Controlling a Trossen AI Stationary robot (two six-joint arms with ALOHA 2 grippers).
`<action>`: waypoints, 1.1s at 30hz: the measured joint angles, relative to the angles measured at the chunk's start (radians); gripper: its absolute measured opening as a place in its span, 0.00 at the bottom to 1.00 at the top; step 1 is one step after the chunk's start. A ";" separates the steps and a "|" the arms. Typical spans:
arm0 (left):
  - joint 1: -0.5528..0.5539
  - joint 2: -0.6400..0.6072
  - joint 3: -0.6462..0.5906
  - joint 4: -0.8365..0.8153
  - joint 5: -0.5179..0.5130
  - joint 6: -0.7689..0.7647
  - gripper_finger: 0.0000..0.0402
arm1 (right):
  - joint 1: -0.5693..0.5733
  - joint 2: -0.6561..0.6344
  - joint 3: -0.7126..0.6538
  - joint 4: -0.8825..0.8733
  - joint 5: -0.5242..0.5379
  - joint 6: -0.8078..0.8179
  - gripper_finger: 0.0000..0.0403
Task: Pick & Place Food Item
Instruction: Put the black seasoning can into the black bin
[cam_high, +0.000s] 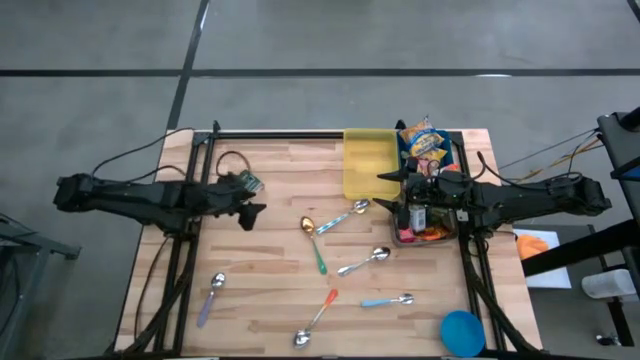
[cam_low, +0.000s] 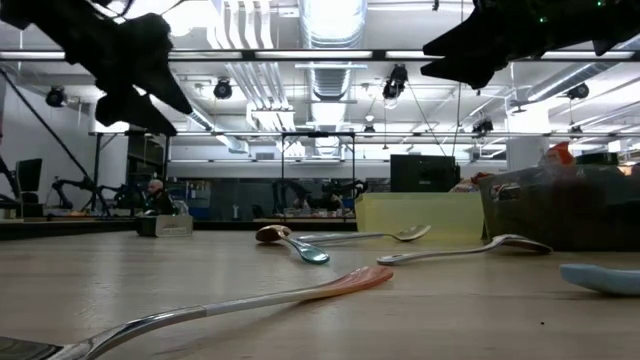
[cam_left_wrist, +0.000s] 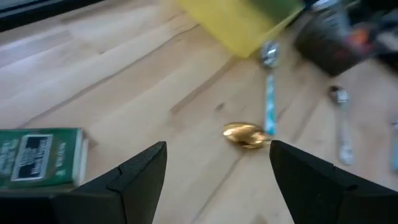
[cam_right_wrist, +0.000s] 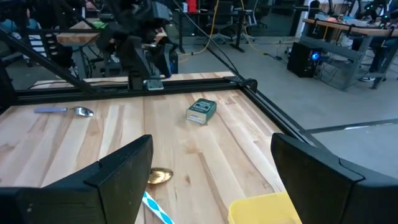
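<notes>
Wooden counter under me carries a small green food box just beside my open, empty left pincer; I judge it light, stiff cardboard, best pinched across its narrow sides.

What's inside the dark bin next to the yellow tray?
The dark bin holds a yellow snack bag and something orange low down. The right gripper and its arm hang over the middle, so whatever lies beneath them is hidden.
</notes>
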 joint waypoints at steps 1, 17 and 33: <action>0.009 0.032 0.016 -0.014 0.000 -0.001 0.72 | 0.000 0.000 0.000 0.000 0.000 0.000 0.81; 0.361 0.304 0.057 -0.057 0.015 -0.050 0.72 | 0.000 0.000 0.000 0.000 0.000 0.000 0.81; 0.489 0.556 0.057 0.018 0.145 0.000 0.72 | 0.000 0.000 0.000 0.000 0.000 0.000 0.81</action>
